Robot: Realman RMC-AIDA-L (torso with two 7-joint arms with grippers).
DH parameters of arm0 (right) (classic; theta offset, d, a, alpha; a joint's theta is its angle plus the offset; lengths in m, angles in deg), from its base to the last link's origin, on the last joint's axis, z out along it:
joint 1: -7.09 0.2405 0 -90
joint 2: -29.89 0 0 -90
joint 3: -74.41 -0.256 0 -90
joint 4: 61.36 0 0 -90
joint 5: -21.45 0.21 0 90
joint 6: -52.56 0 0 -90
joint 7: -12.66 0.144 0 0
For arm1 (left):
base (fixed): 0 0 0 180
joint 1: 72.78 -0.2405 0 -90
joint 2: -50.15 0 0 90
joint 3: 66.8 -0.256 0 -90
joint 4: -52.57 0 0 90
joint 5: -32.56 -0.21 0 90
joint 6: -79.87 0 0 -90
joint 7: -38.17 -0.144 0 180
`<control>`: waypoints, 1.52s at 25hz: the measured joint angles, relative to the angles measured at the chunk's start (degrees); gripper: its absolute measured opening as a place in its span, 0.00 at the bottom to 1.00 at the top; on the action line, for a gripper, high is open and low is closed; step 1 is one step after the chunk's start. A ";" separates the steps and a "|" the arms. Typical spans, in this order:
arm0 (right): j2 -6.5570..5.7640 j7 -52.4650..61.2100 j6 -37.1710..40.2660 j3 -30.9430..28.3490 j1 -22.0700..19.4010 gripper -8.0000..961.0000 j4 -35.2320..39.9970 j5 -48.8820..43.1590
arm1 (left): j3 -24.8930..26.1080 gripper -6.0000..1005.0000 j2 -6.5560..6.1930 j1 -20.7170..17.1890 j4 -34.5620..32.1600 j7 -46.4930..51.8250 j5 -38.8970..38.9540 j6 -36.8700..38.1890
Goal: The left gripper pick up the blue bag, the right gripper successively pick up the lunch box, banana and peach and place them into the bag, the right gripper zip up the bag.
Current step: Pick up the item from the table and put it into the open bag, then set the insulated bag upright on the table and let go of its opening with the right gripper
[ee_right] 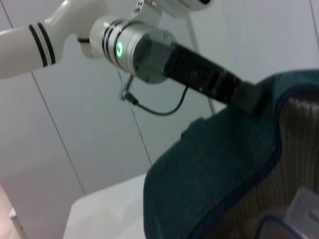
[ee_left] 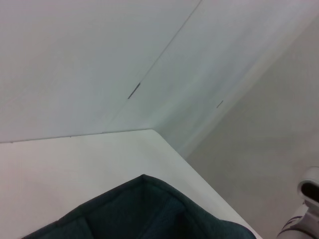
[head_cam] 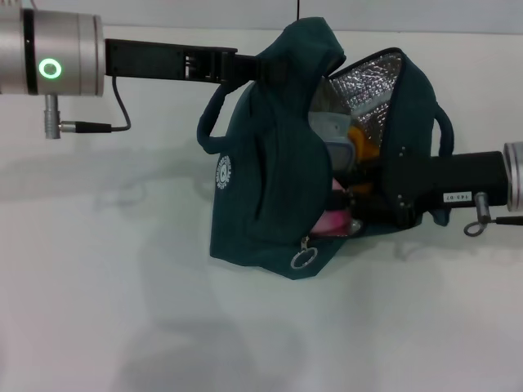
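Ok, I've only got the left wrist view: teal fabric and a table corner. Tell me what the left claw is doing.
Observer: In the head view, the left claw grips the top edge of the blue bag and holds that side up, so the mouth gapes and the foil lining shows.
Operator: Now report the right arm.
Observer: The right claw reaches into the bag's open mouth, low down, beside the pink peach.
Operator: Give me the zipper.
Observer: Not zipped. The zipper ring hangs at the bag's lower end.
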 joint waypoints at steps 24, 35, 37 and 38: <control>-0.08 -26.30 0.89 -22.18 -15.70 0.80 -7.97 11.79 | 0.12 0.06 0.04 -0.21 1.50 -0.98 -0.34 -0.24; 0.46 -28.77 -25.28 -15.71 -3.22 0.80 -14.12 12.30 | -0.02 0.06 0.09 -0.23 2.00 -1.52 -0.05 -0.05; 0.57 -29.92 -27.81 -15.97 -2.61 0.80 -14.22 14.98 | -0.03 0.06 0.09 -0.20 2.02 -1.53 -0.04 -0.03; 0.60 -31.30 -28.41 -16.05 -2.59 0.80 -14.23 17.77 | -0.01 0.06 0.09 -0.20 2.02 -1.54 -0.03 -0.02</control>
